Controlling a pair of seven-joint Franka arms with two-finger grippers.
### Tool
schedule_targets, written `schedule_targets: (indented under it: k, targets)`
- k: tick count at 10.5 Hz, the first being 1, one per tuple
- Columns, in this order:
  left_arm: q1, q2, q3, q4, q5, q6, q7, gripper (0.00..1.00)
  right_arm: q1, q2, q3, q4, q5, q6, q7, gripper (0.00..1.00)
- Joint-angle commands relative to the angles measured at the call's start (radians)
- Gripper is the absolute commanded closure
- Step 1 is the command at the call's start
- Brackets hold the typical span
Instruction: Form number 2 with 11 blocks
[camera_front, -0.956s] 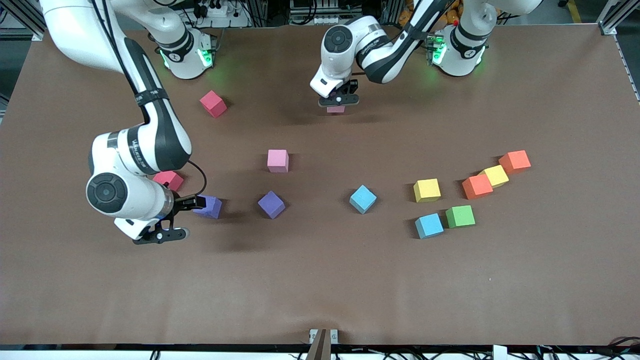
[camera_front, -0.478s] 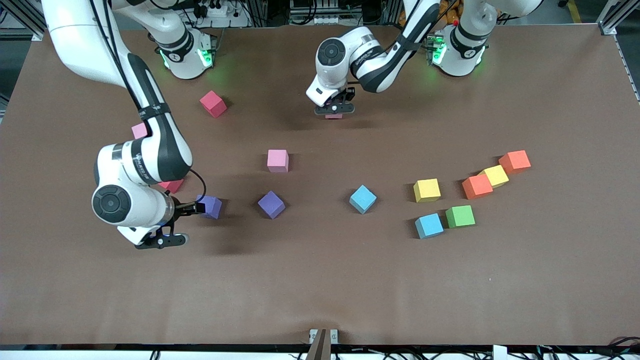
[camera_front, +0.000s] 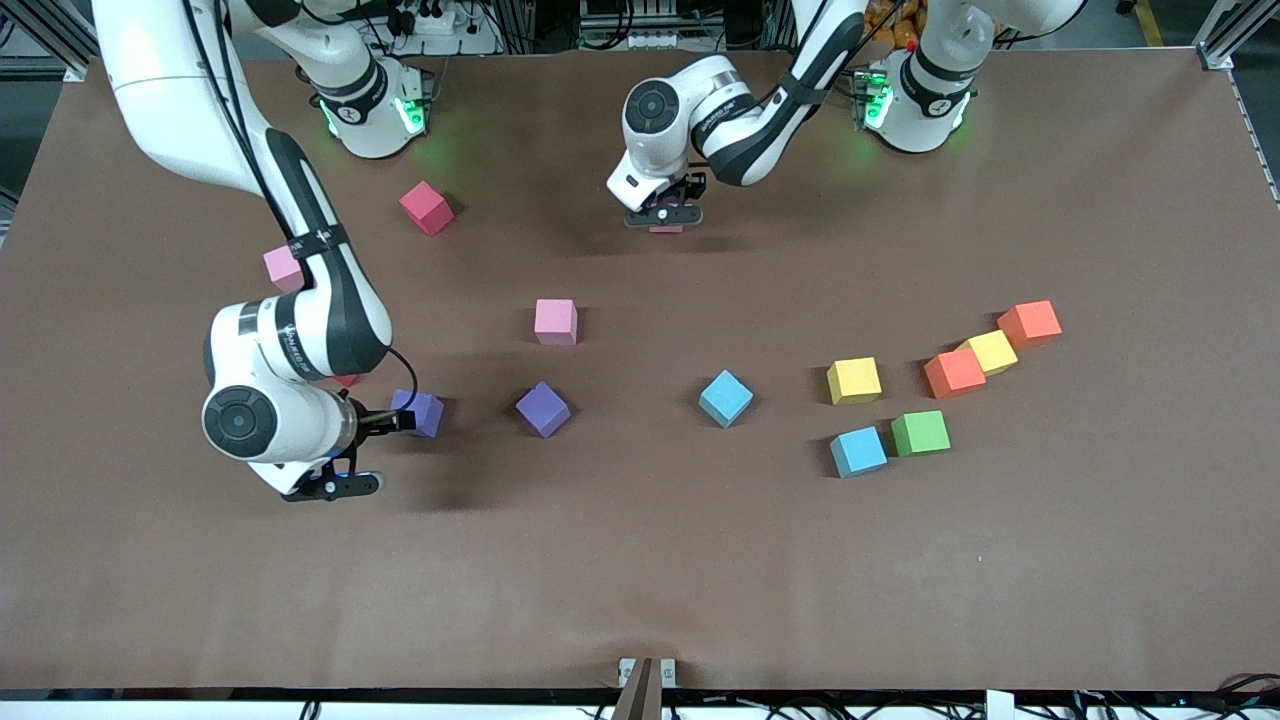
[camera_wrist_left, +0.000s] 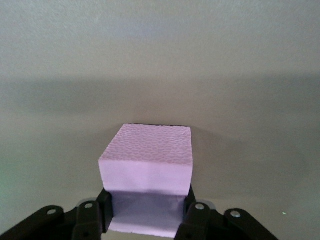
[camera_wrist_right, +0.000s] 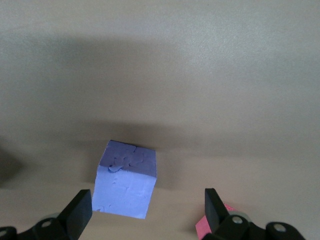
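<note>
Gripped a pink matte foam cube (camera_wrist_left: 146, 157) between the closed fingers of the left end effector (camera_front: 665, 215), low at the brown worktop (camera_front: 640, 560) – resting on it or just above, could not tell. Did so close to the robots' bases, farther from the front camera than a second pink foam cube (camera_front: 555, 321).

Spread the right end effector (camera_wrist_right: 147, 202) wide open and empty above a purple foam cube (camera_front: 420, 412) toward the right arm's end of the worktop, with the cube closer to one finger (camera_wrist_right: 80, 207) than the other. Left a red foam cube (camera_front: 347, 380) mostly hidden under that arm.

Showed the remaining blocks loose and scattered on the worktop, in no digit shape:
- a third pink cube (camera_front: 282, 268) and another red cube (camera_front: 427, 207) toward the right arm's base;
- a second purple cube (camera_front: 543, 409) and a light blue cube (camera_front: 726, 398) near the middle;
- toward the left arm's end, a yellow cube (camera_front: 854, 380), a second light blue cube (camera_front: 858, 451) just beside a green cube (camera_front: 920, 433), and a diagonal run of orange (camera_front: 954, 372), yellow (camera_front: 990, 350) and orange (camera_front: 1030, 323) cubes touching.
</note>
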Motion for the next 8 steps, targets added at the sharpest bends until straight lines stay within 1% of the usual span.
schedule_targets:
  k: [1,2,3,5,7,8]
  targets:
    - [-0.019,0.034,0.016,0.044,0.006,-0.021,-0.002,0.71,0.000,0.011,0.005,0.020,-0.011,-0.005,-0.002,0.00]
    - [-0.020,0.042,0.016,0.050,-0.001,-0.021,-0.007,0.33,-0.007,0.011,0.005,0.017,-0.014,-0.012,0.004,0.00]
    - [-0.020,0.044,0.016,0.050,-0.006,-0.021,-0.034,0.00,-0.011,0.009,0.004,0.018,-0.014,-0.012,0.001,0.00]
    - [-0.017,0.033,0.016,0.050,-0.007,-0.027,-0.108,0.00,-0.004,0.008,0.004,0.023,-0.016,-0.005,-0.005,0.00]
    - [-0.014,-0.019,0.027,0.053,-0.006,-0.096,-0.162,0.00,-0.007,0.006,0.004,0.026,-0.007,-0.011,-0.001,0.00]
    - [-0.014,-0.048,0.071,0.076,-0.004,-0.147,-0.162,0.00,-0.011,0.009,0.004,0.023,-0.014,0.004,-0.007,0.00]
